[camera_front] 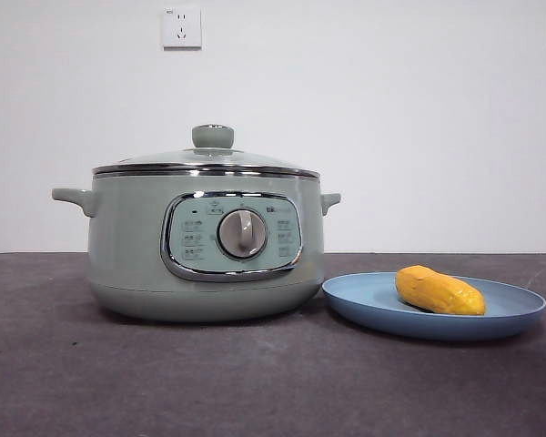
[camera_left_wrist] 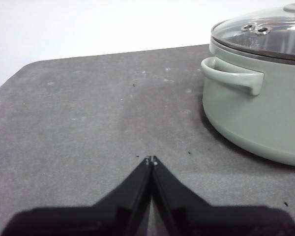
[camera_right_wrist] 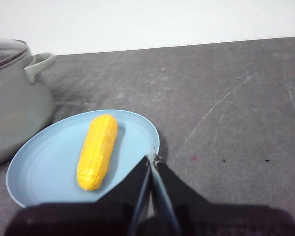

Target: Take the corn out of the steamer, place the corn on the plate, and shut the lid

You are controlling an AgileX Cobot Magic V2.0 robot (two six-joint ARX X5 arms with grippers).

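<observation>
Front view: corn [camera_front: 439, 290] within plate [camera_front: 434, 309] rim.

The left gripper [camera_left_wrist: 151, 160] is matte black, its two jaws broad at the base and tapering to slim pointed tips, each tip carrying a tiny pale speck. The right gripper [camera_right_wrist: 153, 158] has the same black wedge-shaped jaws; a thin light-grey edge runs along the seam from 12 o'clock down towards 6, and a small pale dot marks the tips
</observation>
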